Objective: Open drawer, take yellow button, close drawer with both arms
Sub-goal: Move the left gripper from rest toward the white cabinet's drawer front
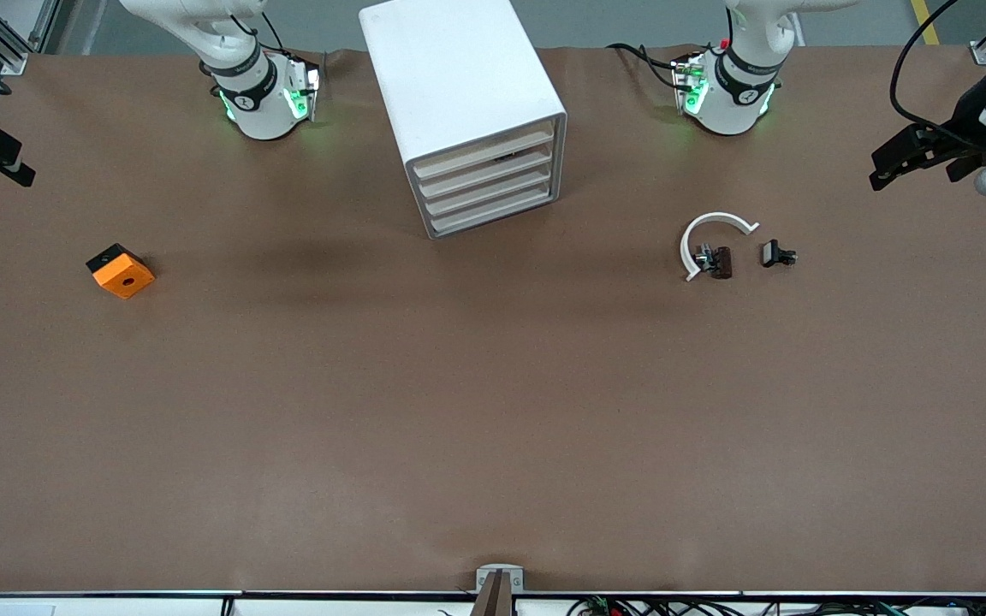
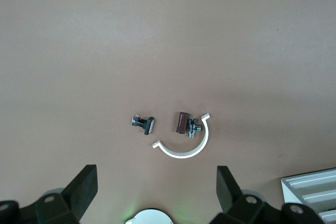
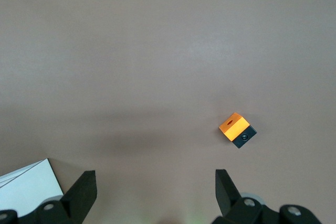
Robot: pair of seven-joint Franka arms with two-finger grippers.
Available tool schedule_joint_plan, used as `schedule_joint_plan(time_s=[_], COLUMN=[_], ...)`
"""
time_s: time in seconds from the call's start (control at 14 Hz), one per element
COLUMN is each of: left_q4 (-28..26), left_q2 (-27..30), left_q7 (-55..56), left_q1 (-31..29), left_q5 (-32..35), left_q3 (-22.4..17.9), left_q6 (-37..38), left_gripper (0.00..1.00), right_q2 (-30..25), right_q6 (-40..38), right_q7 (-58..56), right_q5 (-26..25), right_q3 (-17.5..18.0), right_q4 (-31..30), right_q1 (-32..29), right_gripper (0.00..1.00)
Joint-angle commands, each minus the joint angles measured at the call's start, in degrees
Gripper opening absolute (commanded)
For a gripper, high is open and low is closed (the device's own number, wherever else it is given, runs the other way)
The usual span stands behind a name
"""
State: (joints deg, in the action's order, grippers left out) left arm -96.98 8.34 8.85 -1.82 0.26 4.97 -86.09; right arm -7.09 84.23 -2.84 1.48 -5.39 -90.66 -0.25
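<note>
The white cabinet (image 1: 467, 103) stands at the middle of the table between the two arm bases, its four drawers facing the front camera. The top drawer (image 1: 484, 144) looks pushed in like the three below it. The button is hidden. My left gripper (image 2: 157, 182) is open and empty, high over the table near the left arm's base (image 1: 728, 94). My right gripper (image 3: 156, 182) is open and empty, high over the table near the right arm's base (image 1: 262, 98). Both grippers show in the front view.
An orange square block with a hole (image 1: 121, 271) lies toward the right arm's end, also in the right wrist view (image 3: 237, 129). A white half-ring (image 1: 713, 239), a brown piece (image 1: 720, 261) and a small black clip (image 1: 777, 254) lie toward the left arm's end.
</note>
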Motion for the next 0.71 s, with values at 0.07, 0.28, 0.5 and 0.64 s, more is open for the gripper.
schedule_joint_plan(time_s=[0.07,0.28,0.5,0.64], left_q4=[1.8,3.7,5.5,5.1], left_q2=[-0.7,-3.7,-8.1,-10.7], left_q7=[-0.2,-0.6,-0.6,0.6], left_q1=[-0.3,-0.3,0.0,0.5], left_q5=[0.3,0.3,0.3,0.1], left_q3=[0.1,0.0,0.2,0.7], left_q6=[1.7,2.4,3.0,3.0], left_gripper=[1.00,1.00,1.00,1.00], right_q2=[-0.9,-0.8,-0.8,-0.7], right_q6=[0.4,0.9,0.8,1.2], right_q7=[0.8,0.8,0.8,0.8], right_q5=[0.2,0.2,0.2,0.2], right_q3=[0.3,0.2,0.2,0.2], right_q4=[-0.2,-0.3,-0.3,-0.3], right_q1=[0.1,0.1,0.1,0.1], right_gripper=[1.00,1.00,1.00,1.00])
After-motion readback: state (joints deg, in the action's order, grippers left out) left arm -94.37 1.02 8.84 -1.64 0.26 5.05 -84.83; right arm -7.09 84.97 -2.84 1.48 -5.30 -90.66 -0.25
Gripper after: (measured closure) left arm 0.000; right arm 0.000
